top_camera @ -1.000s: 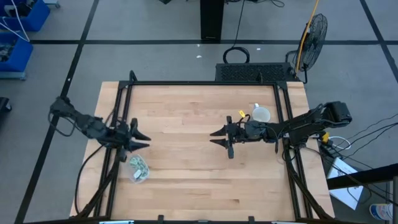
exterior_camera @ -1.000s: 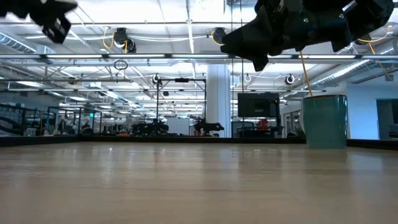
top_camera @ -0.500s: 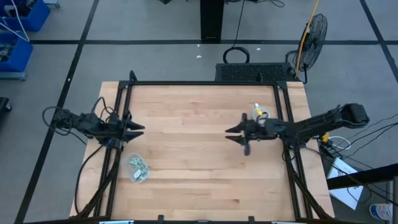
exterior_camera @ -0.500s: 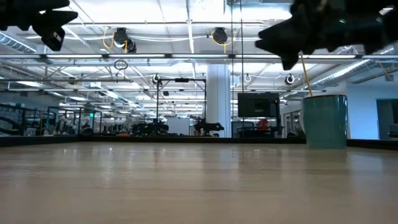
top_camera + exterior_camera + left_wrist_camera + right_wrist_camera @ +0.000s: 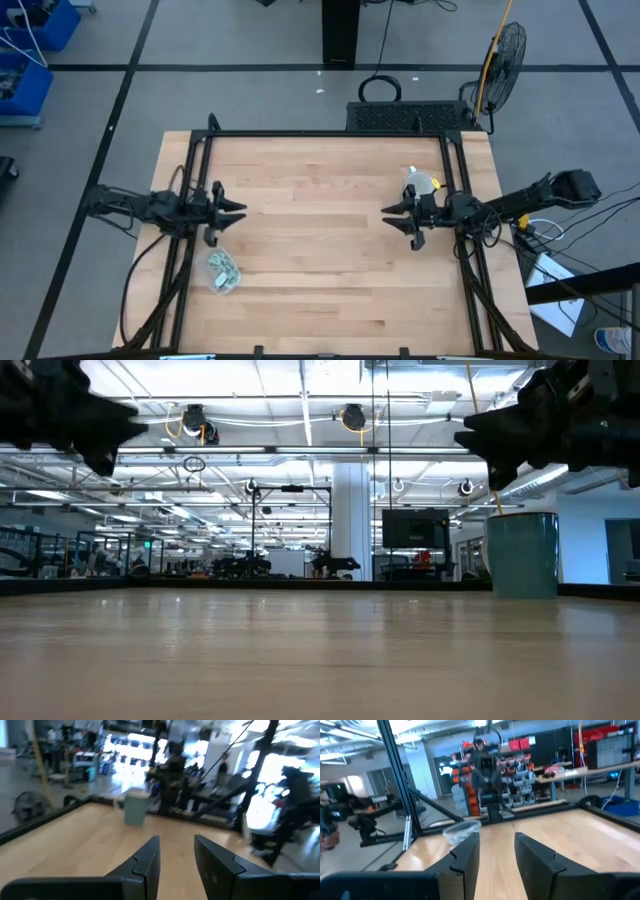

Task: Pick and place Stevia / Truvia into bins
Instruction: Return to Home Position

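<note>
- Finds right gripper (image 5: 392, 216) drawn back from mid-bench to just beside the mug (image 5: 422, 184), fingers spread, empty.
- Finds left gripper (image 5: 235, 211) by the left rail, edged a little farther from the tub (image 5: 222, 272), likewise spread and empty.
- Places sachets (image 5: 224, 268) heaped inside the tub, near the left edge of the bench (image 5: 310, 280); spots none loose.
- Reads as sorting done, with only parking both arms left.
</note>
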Controlling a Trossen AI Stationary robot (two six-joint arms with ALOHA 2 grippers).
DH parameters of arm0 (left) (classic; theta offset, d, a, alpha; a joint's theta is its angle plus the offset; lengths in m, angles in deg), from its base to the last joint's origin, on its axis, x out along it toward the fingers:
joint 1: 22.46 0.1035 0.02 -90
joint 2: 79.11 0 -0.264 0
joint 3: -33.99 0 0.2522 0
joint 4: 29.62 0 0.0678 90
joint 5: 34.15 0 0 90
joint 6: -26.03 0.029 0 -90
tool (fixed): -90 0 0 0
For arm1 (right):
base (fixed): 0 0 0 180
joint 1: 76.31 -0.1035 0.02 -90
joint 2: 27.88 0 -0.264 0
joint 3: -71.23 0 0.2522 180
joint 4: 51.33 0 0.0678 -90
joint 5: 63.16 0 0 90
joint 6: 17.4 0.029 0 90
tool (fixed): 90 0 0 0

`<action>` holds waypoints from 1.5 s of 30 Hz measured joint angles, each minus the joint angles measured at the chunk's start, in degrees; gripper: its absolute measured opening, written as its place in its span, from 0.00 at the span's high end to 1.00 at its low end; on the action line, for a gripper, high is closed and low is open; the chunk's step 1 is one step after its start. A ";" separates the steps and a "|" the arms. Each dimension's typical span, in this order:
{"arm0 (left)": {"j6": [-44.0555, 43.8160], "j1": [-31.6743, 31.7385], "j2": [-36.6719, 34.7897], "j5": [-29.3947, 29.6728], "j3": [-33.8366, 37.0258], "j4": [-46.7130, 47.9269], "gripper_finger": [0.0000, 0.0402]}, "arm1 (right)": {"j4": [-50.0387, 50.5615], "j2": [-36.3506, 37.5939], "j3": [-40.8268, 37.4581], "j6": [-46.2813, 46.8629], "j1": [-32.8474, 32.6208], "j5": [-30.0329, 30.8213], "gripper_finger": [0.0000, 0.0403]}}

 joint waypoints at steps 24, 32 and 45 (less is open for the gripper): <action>6.88 7.73 1.95 -11.75 4.17 -1.36 0.69 | 4.23 0.49 -0.20 -1.83 0.07 0.00 0.71; 6.84 7.73 1.99 -11.59 4.21 -1.71 0.69 | 14.45 5.50 -0.20 -3.75 0.00 1.30 0.71; 6.68 7.73 1.99 -11.47 4.21 -1.82 0.69 | 32.77 18.29 -0.20 0.11 0.04 5.39 0.71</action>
